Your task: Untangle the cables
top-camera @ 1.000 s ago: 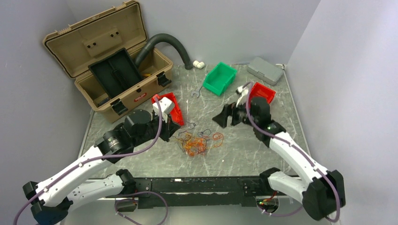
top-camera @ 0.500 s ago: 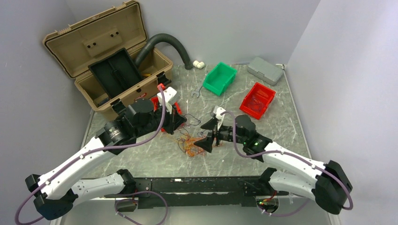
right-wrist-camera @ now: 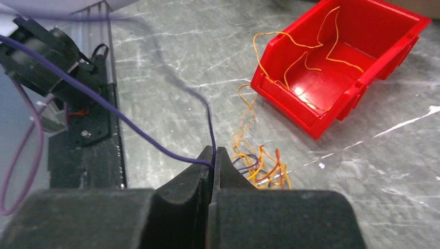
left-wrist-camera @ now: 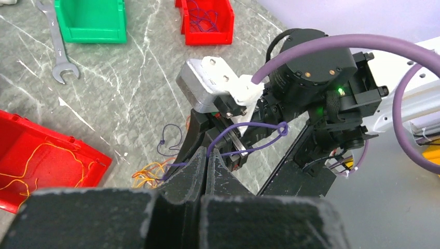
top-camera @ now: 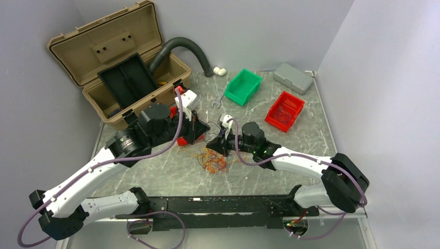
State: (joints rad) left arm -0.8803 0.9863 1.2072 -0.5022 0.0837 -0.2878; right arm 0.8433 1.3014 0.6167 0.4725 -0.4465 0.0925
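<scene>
Orange and yellow thin cables (top-camera: 212,162) are shown as a loose tangle on the grey marbled bench (top-camera: 280,174). The tangle lies just beside a red plastic bin (right-wrist-camera: 337,62), on the side of the bin nearer the arm bases. A few orange strands are seen inside that bin, and one is draped over its rim towards the tangle.

A thin purple wire (left-wrist-camera: 244,124) is held off the bench above the tangle, near the same bin. It is pinched by the left gripper (left-wrist-camera: 206,153), whose jaws are pressed together on it. From there it is looped across to a small knot in front of the right arm's wrist.

The right gripper (right-wrist-camera: 214,154) is set close to the left one, on the far side of the tangle from the bin. Its jaws are likewise closed on the purple wire, which is seen running up and away from them in two lines. Whether the two grippers touch cannot be told.

Well beyond the bin, away from the arm bases, a steel open-ended wrench (left-wrist-camera: 59,52) is seen flat on the bench beside a green plastic bin (top-camera: 243,86).
</scene>
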